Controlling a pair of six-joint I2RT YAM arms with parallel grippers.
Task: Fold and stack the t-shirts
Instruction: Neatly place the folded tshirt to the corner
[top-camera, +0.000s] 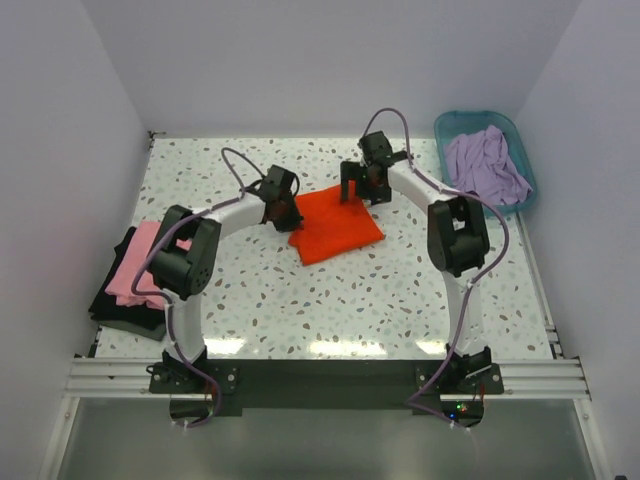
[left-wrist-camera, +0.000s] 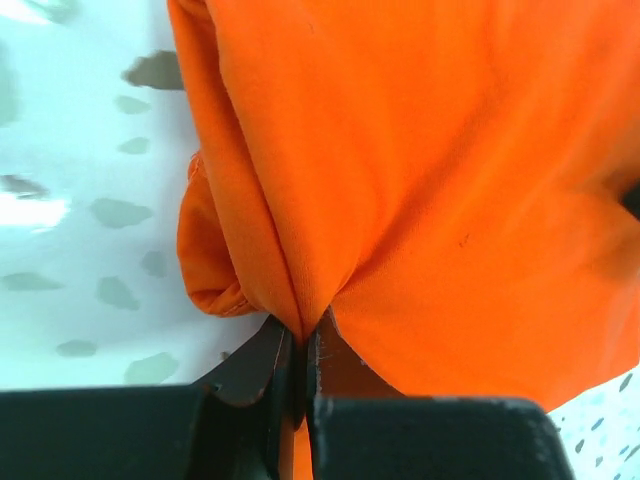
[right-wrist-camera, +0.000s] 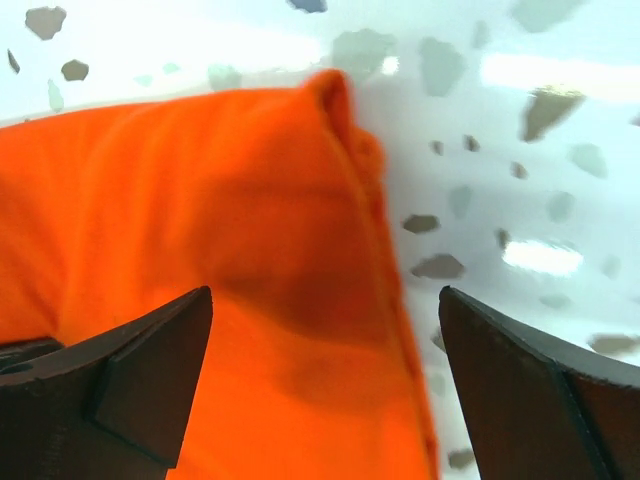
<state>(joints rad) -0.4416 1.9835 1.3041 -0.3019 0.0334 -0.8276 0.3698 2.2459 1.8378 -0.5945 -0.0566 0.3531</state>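
An orange t-shirt (top-camera: 335, 225) lies folded in the middle of the table. My left gripper (top-camera: 290, 212) is at its left edge, shut on a pinch of the orange cloth (left-wrist-camera: 300, 290). Above the shirt's far right corner my right gripper (top-camera: 362, 190) stands open, its fingers straddling the hem (right-wrist-camera: 360, 200) without touching it. At the table's left edge a folded pink t-shirt (top-camera: 135, 265) lies on a black t-shirt (top-camera: 120, 305). A lavender t-shirt (top-camera: 485, 165) lies crumpled in the basket.
The teal plastic basket (top-camera: 522, 150) stands at the back right corner of the speckled table (top-camera: 330, 310). White walls close in the table on three sides.
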